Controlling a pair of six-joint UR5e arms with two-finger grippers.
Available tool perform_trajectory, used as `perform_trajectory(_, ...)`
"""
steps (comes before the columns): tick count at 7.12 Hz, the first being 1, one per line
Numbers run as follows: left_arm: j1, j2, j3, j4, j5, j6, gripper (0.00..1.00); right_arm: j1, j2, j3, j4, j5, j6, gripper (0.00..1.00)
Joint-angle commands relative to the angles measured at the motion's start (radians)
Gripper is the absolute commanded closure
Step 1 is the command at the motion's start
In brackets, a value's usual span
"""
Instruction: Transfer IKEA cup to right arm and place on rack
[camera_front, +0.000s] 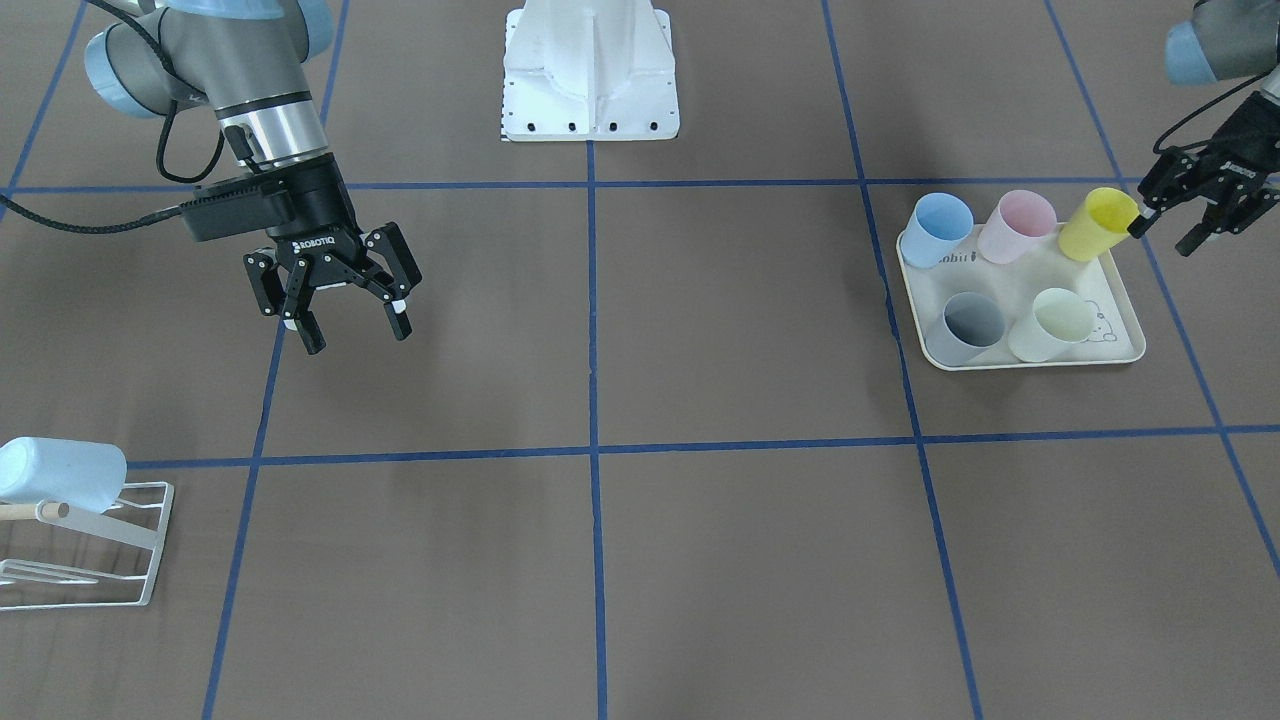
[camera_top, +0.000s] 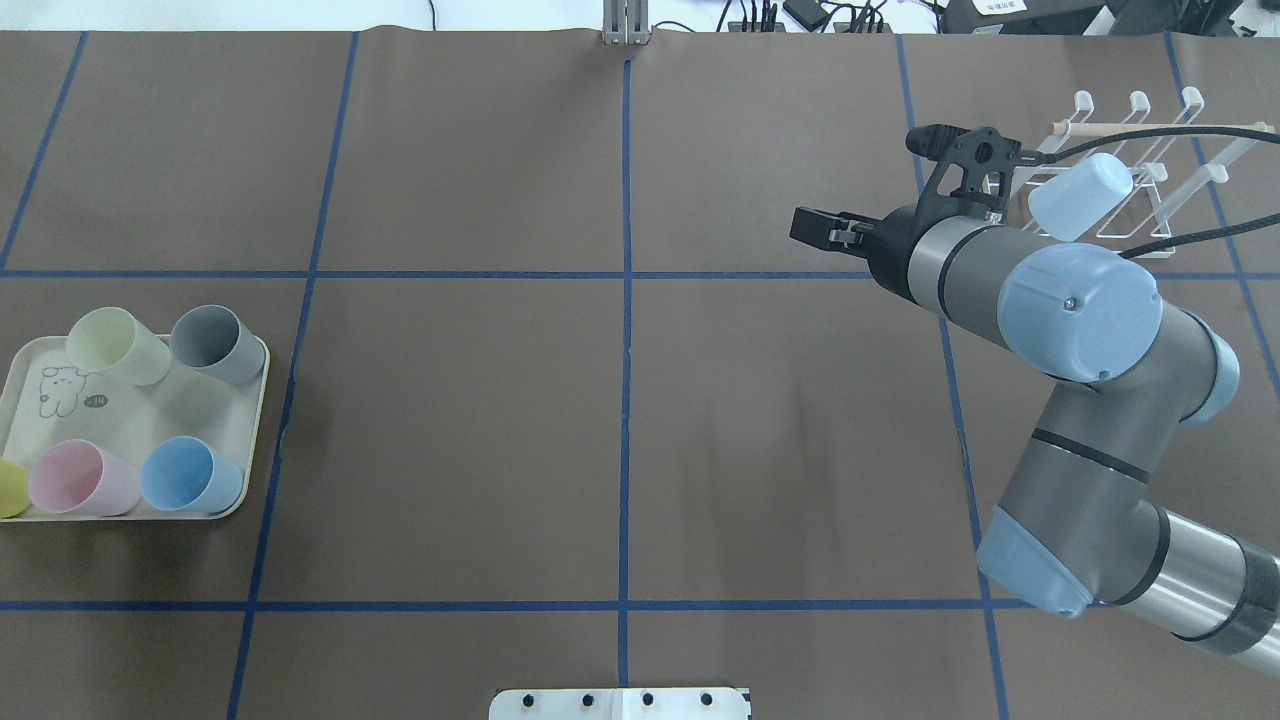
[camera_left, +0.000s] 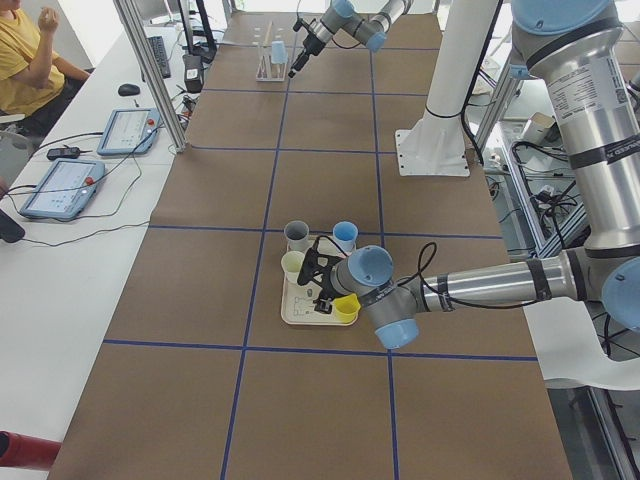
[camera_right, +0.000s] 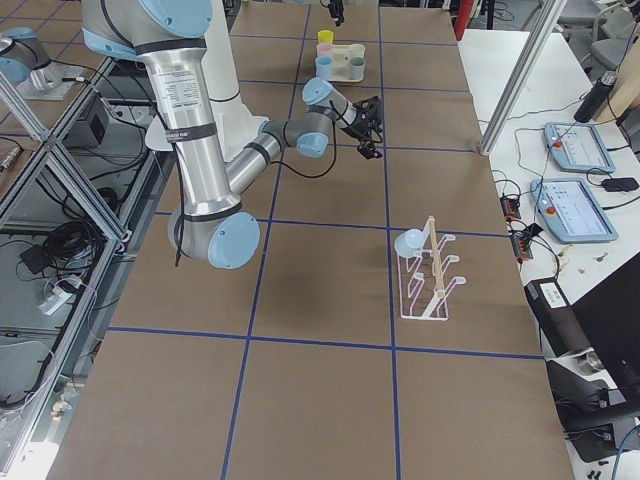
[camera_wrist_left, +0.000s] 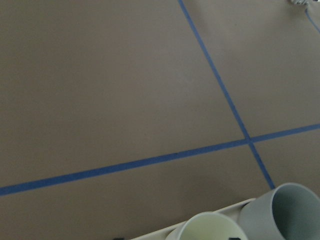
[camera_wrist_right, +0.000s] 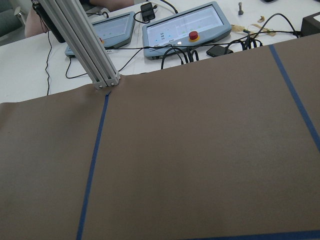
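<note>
the yellow cup (camera_front: 1095, 225) stood on the tray (camera_front: 1125, 300), at the corner nearest the left end effector (camera_front: 1162, 237). that end effector hung just beside the tray with its fingers spread and nothing between them. one fingertip was at the cup's rim, though contact could not be told. a blue cup (camera_front: 942, 228), pink cup (camera_front: 1015, 225), grey cup (camera_front: 965, 328) and pale green cup (camera_front: 1050, 325) shared the tray. well apart from the tray, the right end effector (camera_front: 357, 338) hovered over the counter (camera_front: 700, 330), spread wide and empty. farther from the tray, the rack (camera_front: 159, 545) carried a light blue cup (camera_front: 60, 473).

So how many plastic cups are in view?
6: blue cup, pink cup, yellow cup, grey cup, pale green cup on the cream tray; light blue cup on the white wire rack. None seem hidden.
</note>
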Motion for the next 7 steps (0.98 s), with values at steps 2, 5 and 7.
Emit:
perform_trajectory(2,0.029,0.095,-0.041,0.115,-0.017,0.007,0.25,-0.018,0.014,-0.032,0.005,-0.002,0.116,0.00)
perform_trajectory(5,0.035,0.049,-0.043,0.215,-0.016,-0.007,0.24,-0.027,0.012,-0.028,0.007,-0.011,0.117,0.00)
perform_trajectory(7,0.058,0.038,-0.035,0.240,-0.014,-0.007,0.24,-0.039,0.014,-0.031,0.007,-0.026,0.117,0.00)
